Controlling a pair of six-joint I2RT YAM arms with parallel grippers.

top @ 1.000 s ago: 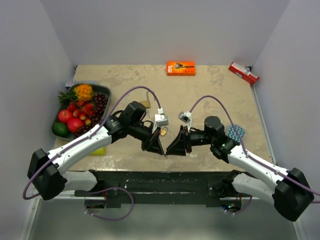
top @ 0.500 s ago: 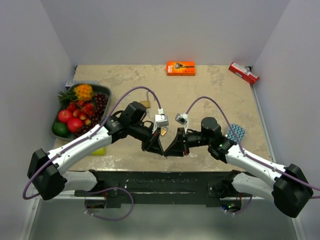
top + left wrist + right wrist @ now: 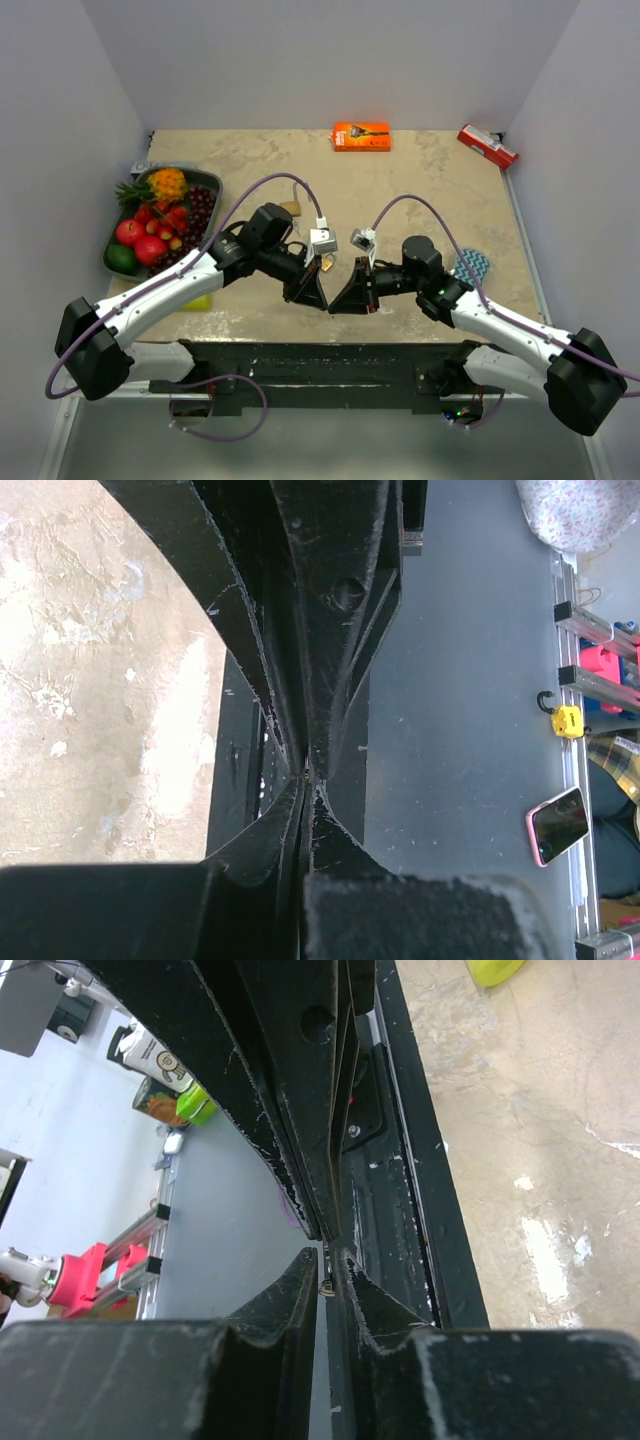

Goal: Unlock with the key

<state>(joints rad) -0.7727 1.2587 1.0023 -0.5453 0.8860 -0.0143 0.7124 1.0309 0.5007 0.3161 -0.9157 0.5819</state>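
Just beside the little gold lock point(image 3: 327, 263), the left gripper point(image 3: 324, 303) and the right gripper point(image 3: 338, 303) meet tip to tip, both with jaws pressed together. The fruit bowl point(image 3: 213, 184) sits well away from the lock.

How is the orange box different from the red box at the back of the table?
The orange box lies near the middle of the back edge, while the red box lies in the far right corner. The orange box sits square to the wall, but the red box is turned at a slant. Both lie flat on the table.
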